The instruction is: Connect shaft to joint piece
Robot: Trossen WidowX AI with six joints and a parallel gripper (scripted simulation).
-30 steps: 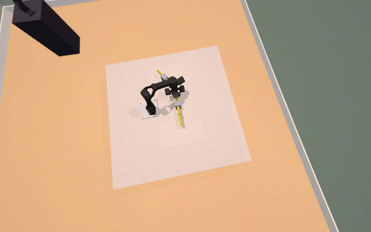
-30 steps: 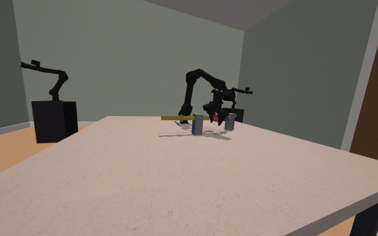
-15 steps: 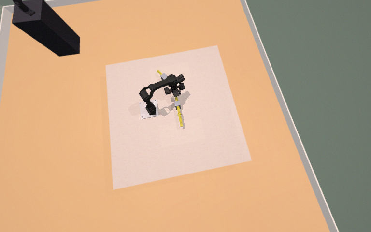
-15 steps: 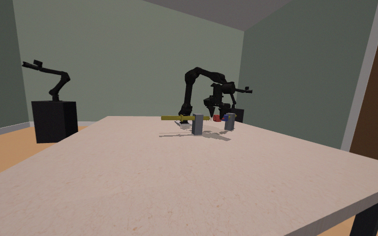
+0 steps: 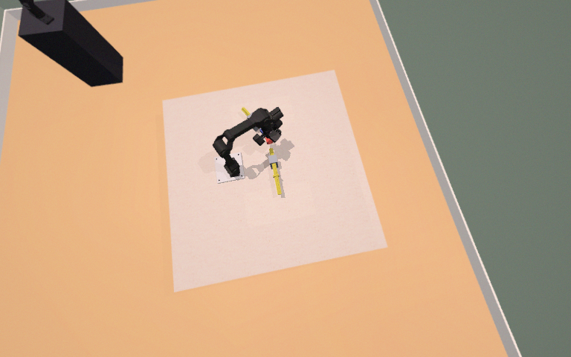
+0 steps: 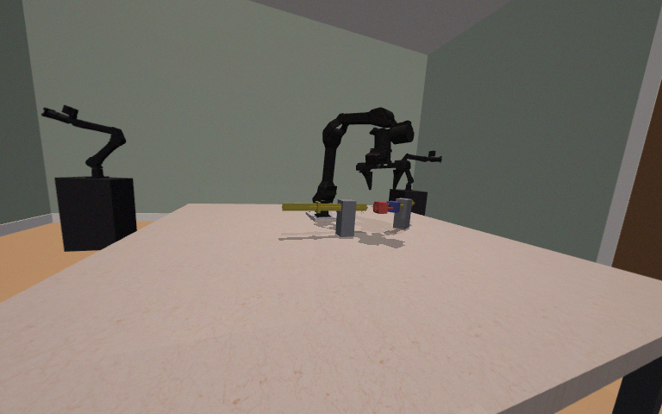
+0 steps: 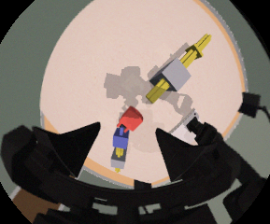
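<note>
The red joint piece (image 5: 269, 141) (image 6: 380, 207) (image 7: 132, 119) is hinged to a blue fork (image 6: 393, 206) (image 7: 120, 140) on the fixed yellow shaft (image 5: 245, 111) (image 7: 120, 152), which its grey block (image 6: 402, 214) (image 7: 118, 162) carries. The second yellow shaft (image 5: 276, 181) (image 6: 298, 207) (image 7: 158, 92) lies through the other grey block (image 5: 273, 158) (image 6: 345, 217) (image 7: 176, 75). Its near end is apart from the red piece, which is angled roughly toward it in the wrist view; the opening's inside is hidden. My gripper (image 6: 383, 188) (image 7: 128, 128) is open and empty, above the joint and touching nothing.
A raised collar (image 5: 276, 176) (image 6: 318, 207) (image 7: 195, 50) sits on the second shaft beyond its block. The arm's white base plate (image 5: 222, 176) is on the pale table (image 5: 236, 260) (image 6: 273, 317), left of the shafts in the top view. Other arms stand on dark pedestals off the table.
</note>
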